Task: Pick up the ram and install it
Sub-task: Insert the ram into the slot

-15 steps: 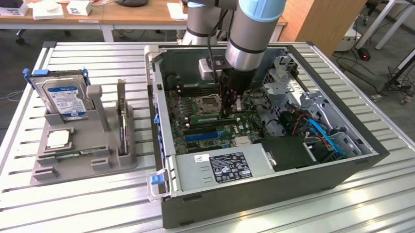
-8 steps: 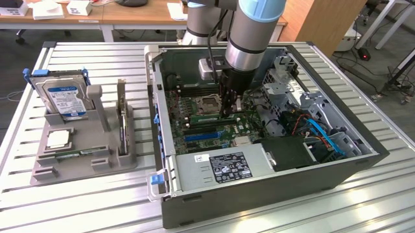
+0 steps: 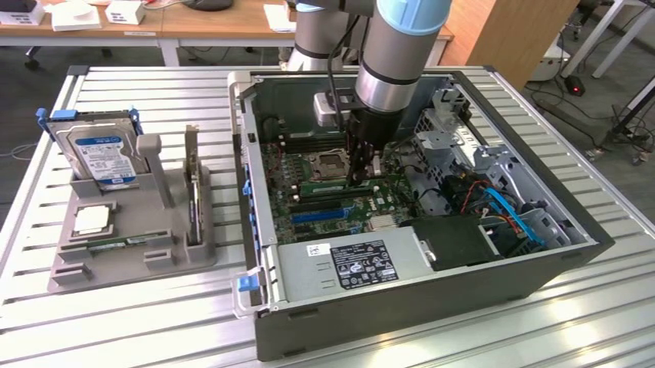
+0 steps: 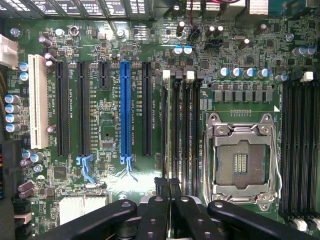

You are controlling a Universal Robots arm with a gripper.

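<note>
The tool (image 4: pixel 168 186) (clenched) hangs over the ram (image 3: pixel 325 186) slotted inside the open case (image 3: pixel 409 307).

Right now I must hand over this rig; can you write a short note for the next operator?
Gripper: shut on the RAM stick, low inside the open computer case.
RAM stick: on edge at the memory slots beside the empty CPU socket.
Done: pick-up and carry to the slots.
Left: seating; I cannot tell whether it is fully in its slot.
</note>
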